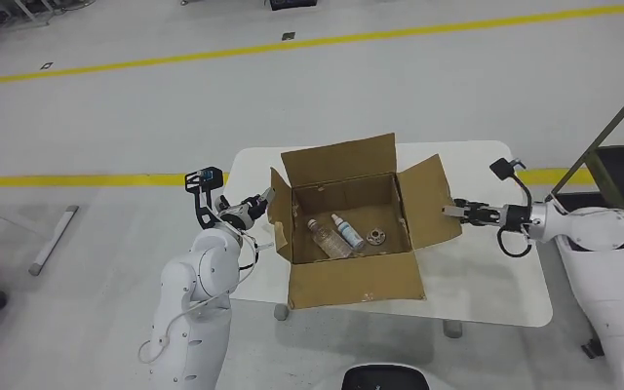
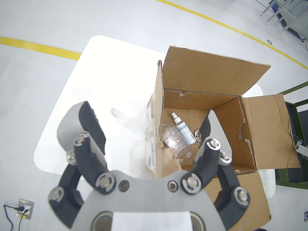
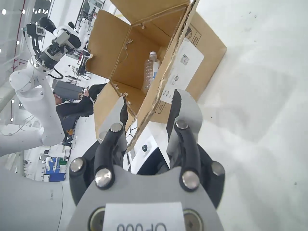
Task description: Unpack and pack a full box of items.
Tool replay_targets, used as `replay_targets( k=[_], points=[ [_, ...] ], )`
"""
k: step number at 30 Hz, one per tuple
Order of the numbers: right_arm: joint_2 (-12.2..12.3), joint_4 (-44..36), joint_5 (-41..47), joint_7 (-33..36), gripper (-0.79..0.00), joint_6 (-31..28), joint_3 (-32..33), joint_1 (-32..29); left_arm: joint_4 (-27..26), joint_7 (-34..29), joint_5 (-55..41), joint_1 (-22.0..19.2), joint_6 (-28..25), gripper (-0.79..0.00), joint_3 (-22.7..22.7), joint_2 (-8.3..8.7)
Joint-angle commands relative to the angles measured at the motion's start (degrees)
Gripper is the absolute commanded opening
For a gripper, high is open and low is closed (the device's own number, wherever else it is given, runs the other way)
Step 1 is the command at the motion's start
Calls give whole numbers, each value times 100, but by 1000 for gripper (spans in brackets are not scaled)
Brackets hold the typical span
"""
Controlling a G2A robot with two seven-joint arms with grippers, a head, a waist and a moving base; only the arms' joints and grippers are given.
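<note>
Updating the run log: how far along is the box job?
Done: flaps of the box open. In hand: nothing; left claw open beside the box, right claw open around the right flap. Left: clear bottle, spray bottle and metal disc lie inside, not yet unpacked.

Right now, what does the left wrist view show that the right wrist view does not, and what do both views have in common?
First, from the left wrist view: a spray bottle and a round metal part on the box floor.

Second, from the right wrist view: a box flap seen edge-on, running between the fingers of the right pincer, and a white label on the box's outer face.

Shared: the open cardboard box and the clear plastic bottle lying inside it.
</note>
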Motion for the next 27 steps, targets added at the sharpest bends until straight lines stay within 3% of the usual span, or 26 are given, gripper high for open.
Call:
replay_targets(
  k=[1, 2, 3, 14, 21, 22, 23, 24, 27],
  points=[
    [-3, 137, 139, 9, -588, 8, -137, 78, 0, 0, 0, 0, 0, 0, 0, 0],
    [3, 189, 180, -2, -739, -3, -177, 100, 0, 0, 0, 0, 0, 0, 0, 0],
    [16, 230, 206, -28, -785, -29, -191, 112, 0, 0, 0, 0, 0, 0, 0, 0],
    [342, 253, 618, 68, -785, 66, 320, -151, 0, 0, 0, 0, 0, 0, 0, 0],
    [588, -427, 1424, 179, -785, 176, 638, -741, 0, 0, 0, 0, 0, 0, 0, 0],
    [627, -534, 1384, 115, -730, 112, 668, -841, 0, 0, 0, 0, 0, 0, 0, 0],
    [654, -555, 1458, 97, -240, 95, 683, -930, 0, 0, 0, 0, 0, 0, 0, 0],
    [679, -586, 1527, 92, 0, 90, 681, -980, 0, 0, 0, 0, 0, 0, 0, 0],
    [738, -540, 1452, 57, 0, 55, 639, -1036, 0, 0, 0, 0, 0, 0, 0, 0]
  ],
)
